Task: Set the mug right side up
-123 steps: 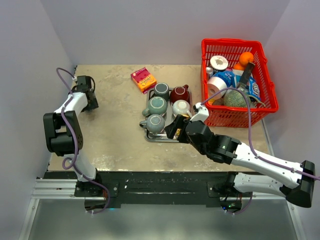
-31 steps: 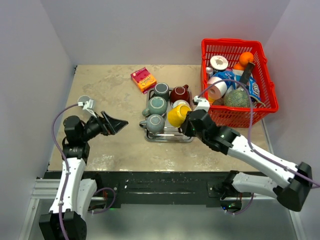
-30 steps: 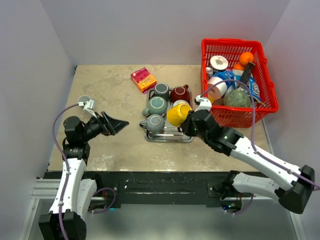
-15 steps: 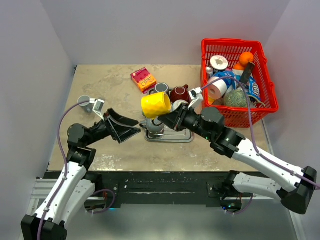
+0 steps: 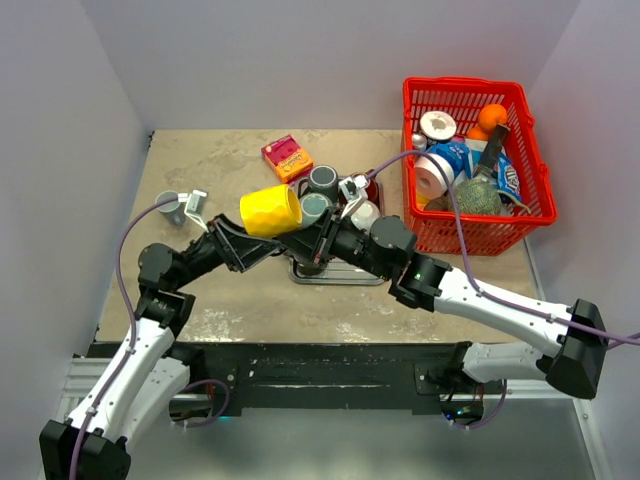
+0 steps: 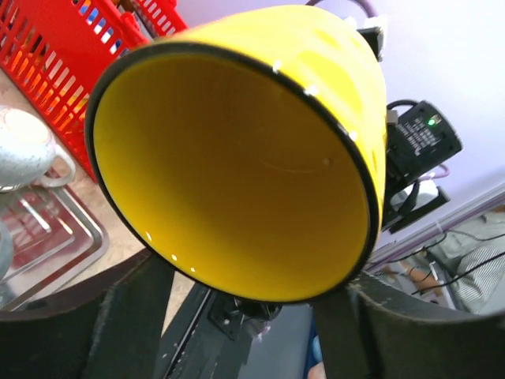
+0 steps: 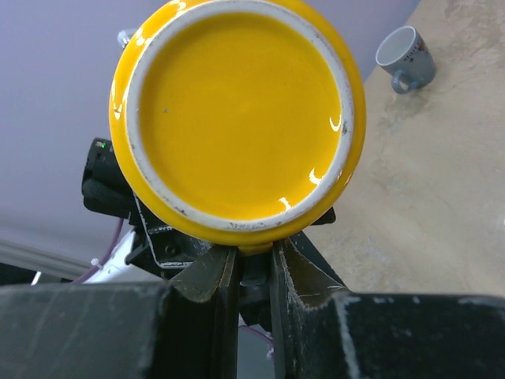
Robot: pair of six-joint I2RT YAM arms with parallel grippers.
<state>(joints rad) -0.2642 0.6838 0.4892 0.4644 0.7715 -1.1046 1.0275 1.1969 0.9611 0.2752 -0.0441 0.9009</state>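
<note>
Right fingers (image 7: 203, 279) pinch the yellow mug (image 5: 270, 211) — basket (image 5: 465, 83) holds groceries (image 5: 455, 160).

Red basket (image 5: 541, 178) of groceries on the right; metal tray (image 5: 320, 280) holding grey mugs (image 5: 322, 181); pink box (image 5: 287, 159) behind it; small grey mug (image 5: 171, 207) far left.

Even, diffuse overhead light fills my top view, sharp throughout, with soft shadows on the table (image 5: 220, 180). In my wrist views, small glints mark the glazed yellow mug (image 7: 237, 118); my near fingers (image 6: 126, 332) blur.
</note>
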